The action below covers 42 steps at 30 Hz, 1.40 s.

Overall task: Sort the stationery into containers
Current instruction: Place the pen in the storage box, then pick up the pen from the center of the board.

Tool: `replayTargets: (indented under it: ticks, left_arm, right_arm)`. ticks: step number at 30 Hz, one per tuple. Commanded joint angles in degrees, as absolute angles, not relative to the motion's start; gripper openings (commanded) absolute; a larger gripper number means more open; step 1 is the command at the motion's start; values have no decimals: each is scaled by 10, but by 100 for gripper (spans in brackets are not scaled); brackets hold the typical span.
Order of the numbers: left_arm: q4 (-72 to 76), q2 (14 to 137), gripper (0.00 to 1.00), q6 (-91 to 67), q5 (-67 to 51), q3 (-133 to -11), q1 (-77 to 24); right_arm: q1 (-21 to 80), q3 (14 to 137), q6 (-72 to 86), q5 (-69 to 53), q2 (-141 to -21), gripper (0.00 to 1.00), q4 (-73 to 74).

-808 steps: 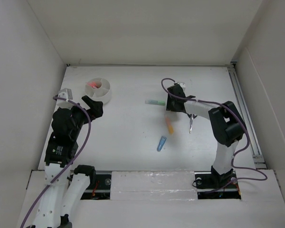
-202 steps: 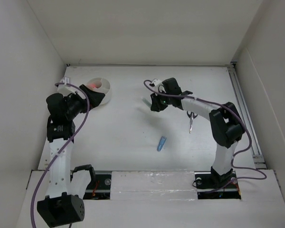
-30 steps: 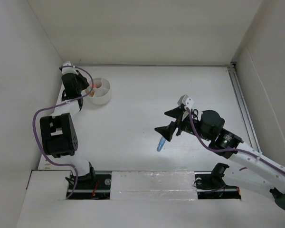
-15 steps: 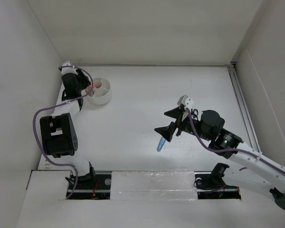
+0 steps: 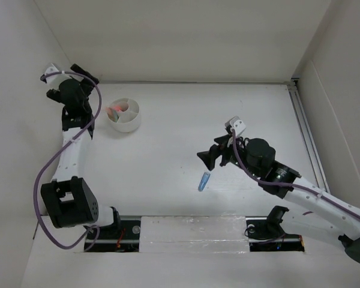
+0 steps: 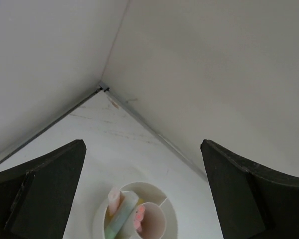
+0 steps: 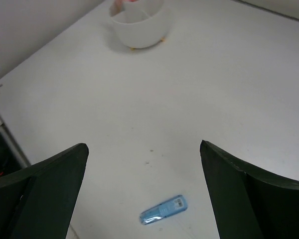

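Hanging wide open and empty, the right claw [image 7: 142,145] is facing the stubby blue plastic marker [image 7: 163,209] beneath, long axis running nearly finger to finger

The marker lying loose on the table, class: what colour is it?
The marker is light blue, clearest in the right wrist view.

The table [image 7: 229,84] is seen as a matt white surface, faintly speckled. The tub [image 7: 139,32] is formed of smooth white plastic with a soft sheen. The blue marker [image 7: 163,209] is cased in glossy plastic. The fingers [image 6: 45,194] of the left gripper [image 6: 142,142] are finished in matt black.
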<state>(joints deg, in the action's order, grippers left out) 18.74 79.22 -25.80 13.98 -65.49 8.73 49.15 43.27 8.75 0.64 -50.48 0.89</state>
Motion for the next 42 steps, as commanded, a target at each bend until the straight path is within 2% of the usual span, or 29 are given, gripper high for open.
replayTargets:
  ticks: [1,3,6,9,12,13,15,18,23,27,32,38,42]
  left_arm:
    - [64,744,100,-359,228,-732,89]
    - [47,694,100,-378,221,-738,89]
    - [130,588,100,-361,152,-672,89]
    - [141,501,100,-363,79,-636,89]
    - [116,449,100,-387,3,-619,89]
    - [60,435,100,-387,-18,-629,89]
    - [7,430,100,-392,-66,-646,89]
    - [-72,424,100,-357,-83,-600,89]
    - [-119,360,100,-313,-89,-517,89]
    - [-135,352,100,-308,-104,-493,89]
    - [-125,367,100,-302,-160,-488,89]
    - [-125,367,100,-302,-165,-488,89]
    - [-125,367,100,-302,-176,-488,89]
  right_arm:
    - [483,426,160,198,-506,100,16]
    - [473,426,222,226,-506,100,46]
    - [467,421,277,242,-506,100,68]
    - [492,421,352,305,-522,100,138]
    - [527,403,399,323,-528,100,163]
    - [537,393,415,323,-533,100,154]
    - [570,367,425,347,-548,100,120]
    - [576,367,463,355,-611,100,129]
    - [576,445,484,360,-748,98,182]
    - [581,504,543,375,-815,91,258]
    - [586,504,550,360,-840,89,226]
    - [592,504,597,348,-860,81,251]
    - [603,504,620,348,-866,81,265]
